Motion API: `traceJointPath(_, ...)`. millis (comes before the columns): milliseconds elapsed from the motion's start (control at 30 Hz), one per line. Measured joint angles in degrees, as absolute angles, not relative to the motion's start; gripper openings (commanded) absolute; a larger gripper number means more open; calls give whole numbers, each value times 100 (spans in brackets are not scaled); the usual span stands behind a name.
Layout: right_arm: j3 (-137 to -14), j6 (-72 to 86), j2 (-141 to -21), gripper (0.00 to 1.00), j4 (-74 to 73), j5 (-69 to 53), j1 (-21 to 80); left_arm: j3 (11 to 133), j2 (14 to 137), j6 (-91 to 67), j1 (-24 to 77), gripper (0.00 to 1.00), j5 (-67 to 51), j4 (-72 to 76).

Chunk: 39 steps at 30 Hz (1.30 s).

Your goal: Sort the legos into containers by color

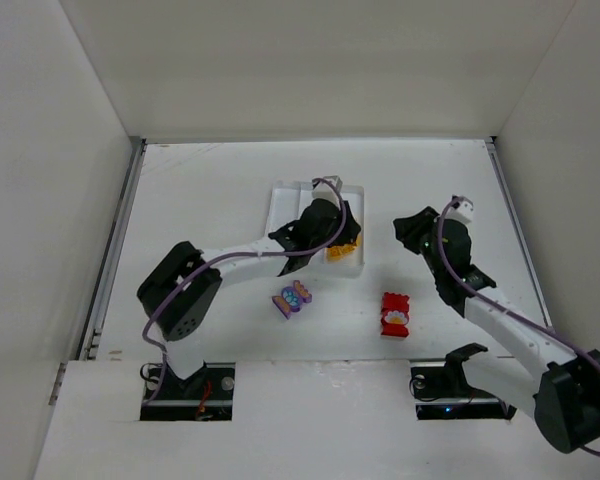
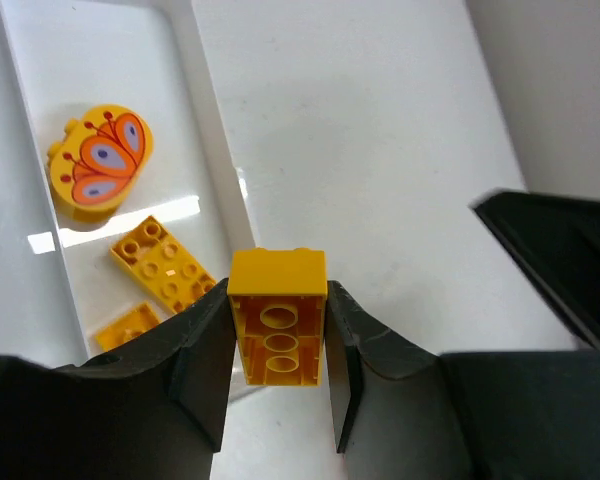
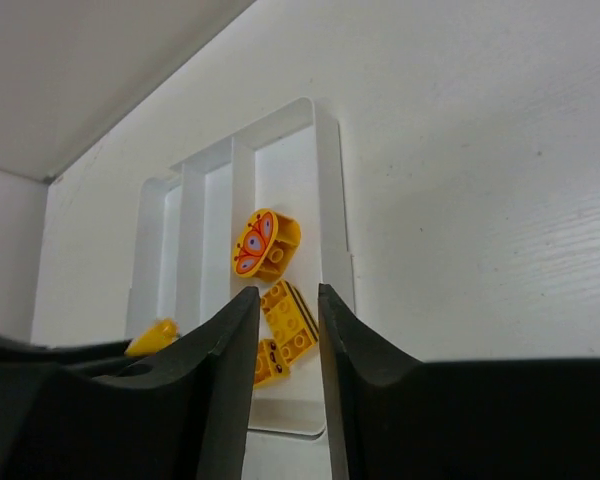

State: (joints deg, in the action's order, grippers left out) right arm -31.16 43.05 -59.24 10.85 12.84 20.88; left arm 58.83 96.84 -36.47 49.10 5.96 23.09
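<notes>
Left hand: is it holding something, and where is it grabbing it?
Yes, a yellow brick. The left hand pinches its two side walls, with the hollow underside facing the camera.

worktop (image 1: 200,190): white | tray (image 1: 280,195): midway, toward far edge | purple brick (image 1: 291,298): centre, toward near edge | red brick (image 1: 394,314): toward right edge, apart

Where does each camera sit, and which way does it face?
Top: above, behind, looking down at the table; left arm, right arm show.
Left wrist: down past the left pincer, shut on a yellow brick, at the tray.
Right wrist: low across the table, past the right pincer, toward the tray.
Both see the butterfly brick.
</notes>
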Motion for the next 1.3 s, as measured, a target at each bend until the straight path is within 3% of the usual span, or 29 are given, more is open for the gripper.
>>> traceJointPath(300, -2602, 4285, -5264, 43, 972, 1363, 1918, 7542, 11323, -2635, 4862, 14, 1166, 1194)
traceJointPath(433, -2539, 4285, -5271, 51, 985, 1354, 1918, 8068, 11662, -2373, 4783, 16, 1221, 972)
traceJointPath(567, -2521, 4289, -5142, 63, 987, 1350, 1920, 8506, 11898, -2200, 4689, 28, 1251, 810)
traceJointPath(733, -2521, 4281, -5065, 70, 987, 1352, 1920, 8748, 12070, -2093, 4598, 44, 1278, 681)
traceJointPath(1000, -2521, 4241, -5116, 75, 871, 1551, 1988, 8744, 12068, -2102, 4589, 50, 1109, 624)
traceJointPath(1133, -2521, 4222, -4827, 65, 489, 1747, 2235, 8488, 11891, -2167, 4589, 49, 1007, 718)
traceJointPath(1267, -2552, 4222, -4399, 39, -148, 1949, 2598, 7695, 11196, -2357, 4582, 47, 974, 864)
traceJointPath(1300, -2582, 4230, -4368, 38, -336, 1988, 2698, 7467, 10962, -2438, 4576, 47, 967, 908)
